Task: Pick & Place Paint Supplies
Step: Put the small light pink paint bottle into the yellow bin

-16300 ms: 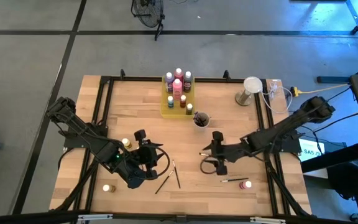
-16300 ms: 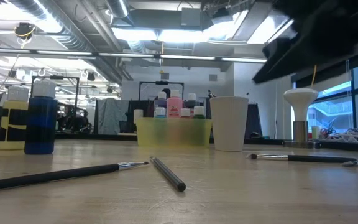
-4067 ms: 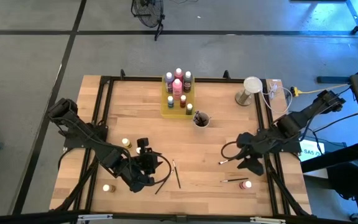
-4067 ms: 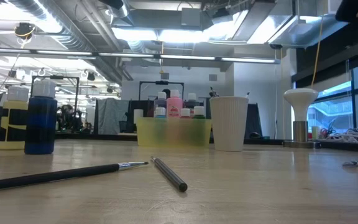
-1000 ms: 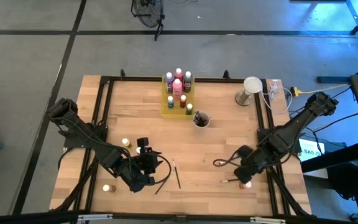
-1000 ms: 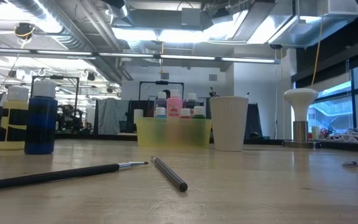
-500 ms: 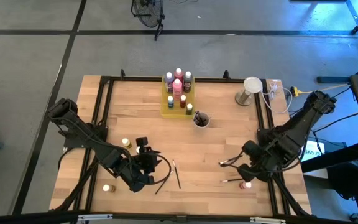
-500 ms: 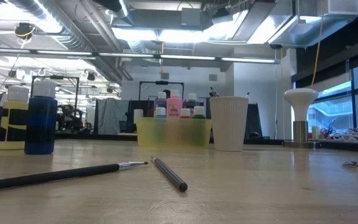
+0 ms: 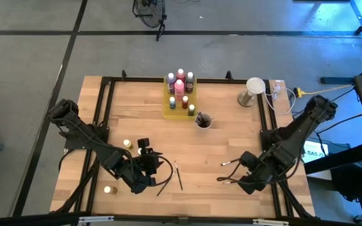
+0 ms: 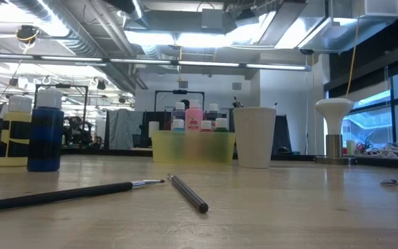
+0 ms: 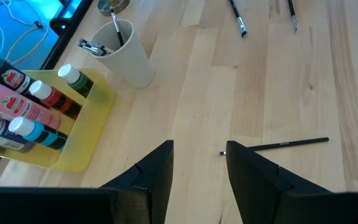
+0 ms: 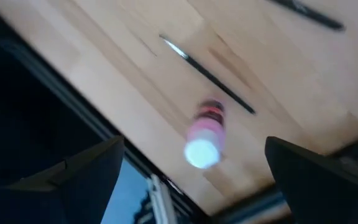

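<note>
A pink paint bottle (image 12: 205,134) with a white cap stood on the wooden worktop (image 12: 123,68) near its edge, beside a thin dark brush (image 12: 207,73).

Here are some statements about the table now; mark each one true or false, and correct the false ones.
1. The yellow tray holds several paint bottles. True.
2. The right gripper is shut on a brush. False: it is open, holding nothing, above a pink bottle.
3. The white cup lies on its side. False: it stands upright beside the tray.
4. Two loose brushes lie near the left gripper. True.
5. The left gripper holds a bottle. False: nothing is between its fingers.
</note>
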